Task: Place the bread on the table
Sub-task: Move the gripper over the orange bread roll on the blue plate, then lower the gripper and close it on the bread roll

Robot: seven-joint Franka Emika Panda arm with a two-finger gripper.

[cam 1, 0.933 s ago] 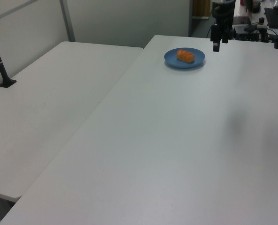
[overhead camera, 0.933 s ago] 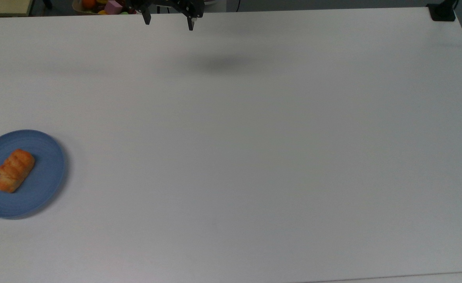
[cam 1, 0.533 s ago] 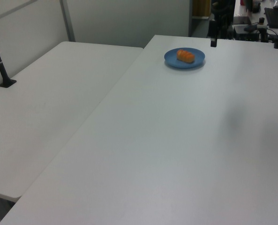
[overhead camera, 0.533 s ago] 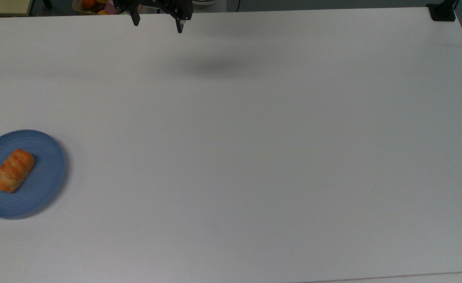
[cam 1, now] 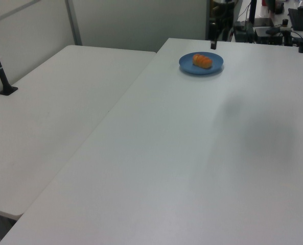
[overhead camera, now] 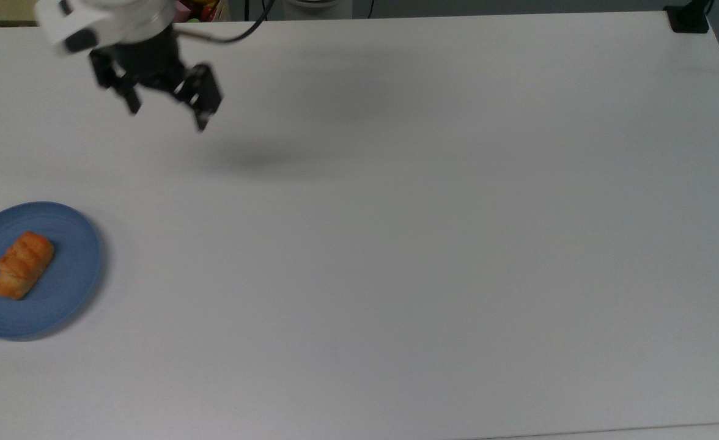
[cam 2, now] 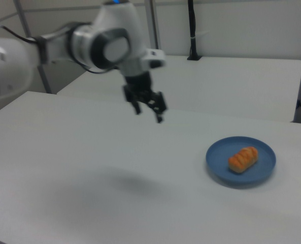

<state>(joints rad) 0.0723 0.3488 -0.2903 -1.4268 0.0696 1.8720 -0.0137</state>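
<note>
The bread (overhead camera: 18,265), a small golden-orange ridged roll, lies on a round blue plate (overhead camera: 72,287) that sits on the white table (overhead camera: 396,244) at about nine o'clock in the top view, right at the frame's edge. The roll rests a little toward the plate's nine o'clock side in that view, its long axis running from seven to one o'clock. In the right view the bread (cam 2: 243,159) lies near the middle of the plate (cam 2: 219,162) at roughly four o'clock of the frame, and in the left view the bread (cam 1: 202,60) on the plate (cam 1: 189,66) appears far off at about one o'clock. The gripper (overhead camera: 167,119) hangs in the air above the table at around eleven o'clock in the top view, well apart from the plate, its two dark fingers (overhead camera: 202,119) spread wide with nothing between them. Its shadow (overhead camera: 255,162) falls on the tabletop toward the gripper's four o'clock. In the right view the gripper (cam 2: 148,114) points downward below the arm's white wrist (cam 2: 109,48), to the plate's ten o'clock and clear of the table surface (cam 2: 64,152). In the left view the gripper (cam 1: 213,45) shows as a dark shape just beyond the plate's far rim. A second white table (cam 1: 54,102) stands alongside in the left view.
</note>
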